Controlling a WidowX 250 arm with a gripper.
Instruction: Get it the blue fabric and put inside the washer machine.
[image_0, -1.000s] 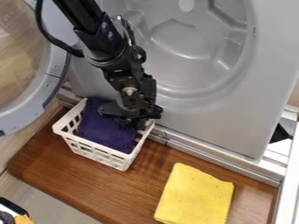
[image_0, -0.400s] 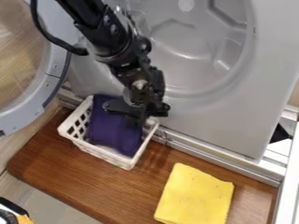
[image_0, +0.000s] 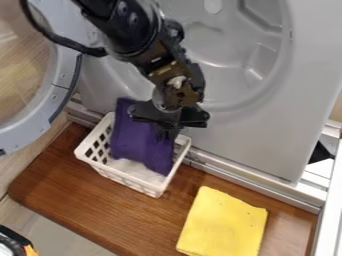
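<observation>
The end effector (image_0: 168, 129) is clenched on the blue fabric (image_0: 137, 140), which is partly within the white basket (image_0: 127, 181), presumably to draw it clear of the rim. The basket stands on the wooden tabletop (image_0: 80, 200) beside the washer (image_0: 274, 135), apparently for a short transfer. The open door (image_0: 64, 90) leaves access; the yellow cloth (image_0: 222, 222) lies aside, unlikely to obstruct.

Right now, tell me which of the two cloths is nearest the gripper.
The dark purple-blue cloth in the white plastic basket: it is right at the black gripper, while the yellow cloth lies apart on the brown wooden board.
</observation>
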